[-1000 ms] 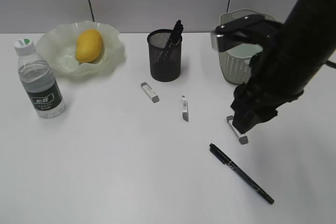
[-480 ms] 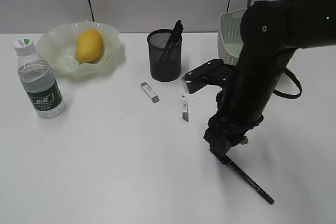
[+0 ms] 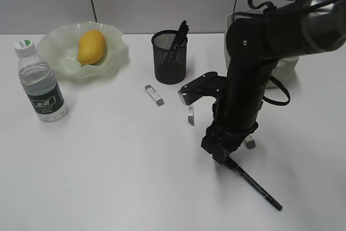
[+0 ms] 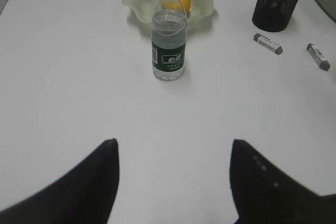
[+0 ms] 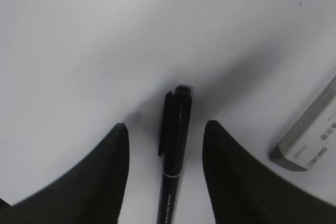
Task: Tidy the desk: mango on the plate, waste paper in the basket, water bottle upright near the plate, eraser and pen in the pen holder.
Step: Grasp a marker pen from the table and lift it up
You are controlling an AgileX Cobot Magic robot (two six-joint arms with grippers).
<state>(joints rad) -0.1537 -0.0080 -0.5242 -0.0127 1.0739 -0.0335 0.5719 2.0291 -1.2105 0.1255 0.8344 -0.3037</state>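
**Right end effector straddles the black pen, left one hangs back over bare surface**

My right end effector [image 5: 165,145] is down at the white surface [image 3: 108,177], its two dark fingers [image 5: 107,166] spread with the capped end of a black pen [image 5: 175,145] lying between them. Gaps show on both sides of the pen, so the fingers are released around it, not clamped. Just to the right of them lies a grey-and-white eraser [image 5: 310,135], apart from the fingers. From the exterior view, my right arm [image 3: 248,79] stands over the near-centre of the surface and the rest of the pen runs out from under it toward the front right.

My left end effector [image 4: 173,182] is spread wide and holds nothing, hovering above bare surface well short of the water bottle [image 4: 169,35].

The mango [image 3: 91,46] sits in the plate [image 3: 59,52] at the back left. The water bottle stands upright with its white cap on, near the plate's front left. The pen holder [image 3: 170,58] stands at the back centre with a dark pen in it. Two more erasers [image 3: 154,94] lie on the surface in front of the holder, one left and one nearer my right arm. The basket [image 3: 284,68] is mostly hidden behind my right arm; I cannot tell what is in it.
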